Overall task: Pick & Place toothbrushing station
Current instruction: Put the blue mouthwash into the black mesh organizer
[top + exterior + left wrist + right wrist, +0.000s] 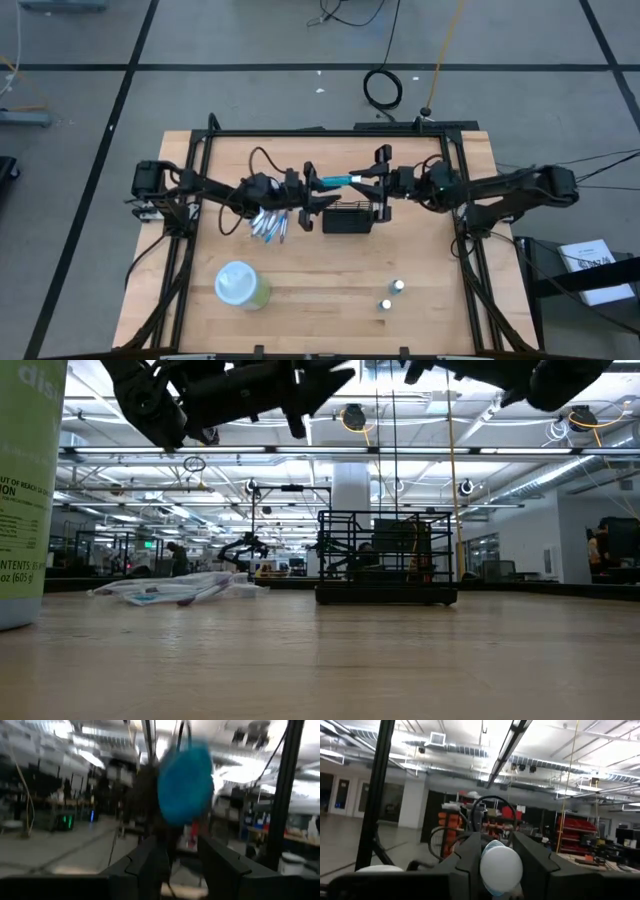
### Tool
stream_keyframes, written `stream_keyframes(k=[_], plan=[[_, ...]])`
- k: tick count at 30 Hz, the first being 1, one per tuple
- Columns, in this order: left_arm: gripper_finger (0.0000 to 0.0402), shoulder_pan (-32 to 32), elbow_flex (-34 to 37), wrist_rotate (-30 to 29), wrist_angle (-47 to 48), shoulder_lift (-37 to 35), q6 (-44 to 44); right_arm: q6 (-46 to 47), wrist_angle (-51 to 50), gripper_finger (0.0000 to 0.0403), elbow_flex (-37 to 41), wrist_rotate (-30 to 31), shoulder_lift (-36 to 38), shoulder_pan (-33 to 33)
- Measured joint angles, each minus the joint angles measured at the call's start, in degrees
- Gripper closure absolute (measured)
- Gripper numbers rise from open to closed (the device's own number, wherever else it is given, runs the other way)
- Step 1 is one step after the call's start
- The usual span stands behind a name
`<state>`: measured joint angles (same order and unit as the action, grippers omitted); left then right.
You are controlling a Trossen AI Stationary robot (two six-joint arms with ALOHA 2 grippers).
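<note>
The black wire-mesh caddy (347, 219) stands on its base at the table's middle; it also shows in the low view (385, 560). Both grippers meet in the air just beyond it. My right gripper (372, 180) is shut on a slim teal-blue item with a white end (338, 180). My left gripper (316, 186) faces it from the left, open. The item's blue end (185, 782) shows blurred ahead of the left fingers, and I cannot tell whether they touch it. My right gripper pinches the item's white rounded end (501, 865) between its two fingers. The fingers come level from the table's right and lie along the item. The item is lifted clear, about level above the caddy's far side, its blue end toward my left gripper.
A pile of white and blue packets (268, 226) lies left of the caddy. A pale-green round canister (241, 285) stands near the front left. Two small pale items (398, 286) (385, 304) stand at the front right. A black frame (330, 132) runs round the table.
</note>
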<state>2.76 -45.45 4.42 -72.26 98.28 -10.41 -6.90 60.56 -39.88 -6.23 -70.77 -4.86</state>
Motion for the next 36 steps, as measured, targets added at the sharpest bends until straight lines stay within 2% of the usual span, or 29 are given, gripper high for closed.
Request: stream_keyframes(k=[3, 6, 9, 13, 17, 23, 25, 36], plan=[[0.0252, -0.5, 0.0, 0.1, 5.1, 0.0, 0.0, 0.0, -10.7, 0.0316, -1.7, 0.0, 4.0, 0.0], [0.0252, -0.7, 0.0, 0.0, 10.8, 0.0, 0.9, 0.1, -29.3, 0.0316, -7.5, 0.1, 6.0, 0.0], [0.0252, -0.3, 0.0, -3.3, 15.7, 0.0, 1.1, 0.2, -49.9, 0.0316, -16.1, 0.3, 5.0, 0.0], [0.0252, 1.4, 0.1, -8.2, 21.2, -2.0, 1.8, 1.2, -67.7, 0.0316, -24.5, 0.3, 1.2, 0.0], [0.0252, 3.4, 0.0, -13.4, 28.9, -6.1, 4.1, 1.7, -75.1, 0.0316, -27.5, 0.3, -2.2, 0.0], [0.0252, 5.3, 0.0, -25.2, 42.3, -12.7, 7.1, 1.9, -77.7, 0.0316, -27.3, 0.4, -7.7, 0.0], [0.0252, 5.5, 0.0, -27.7, 43.4, -13.1, 7.1, 1.8, -78.2, 0.0316, -27.3, 0.4, -9.4, 0.0], [0.0252, 5.6, 0.1, -29.6, 48.2, -13.3, 5.3, 1.9, -81.5, 0.0316, -27.3, 0.6, -15.3, -0.4]])
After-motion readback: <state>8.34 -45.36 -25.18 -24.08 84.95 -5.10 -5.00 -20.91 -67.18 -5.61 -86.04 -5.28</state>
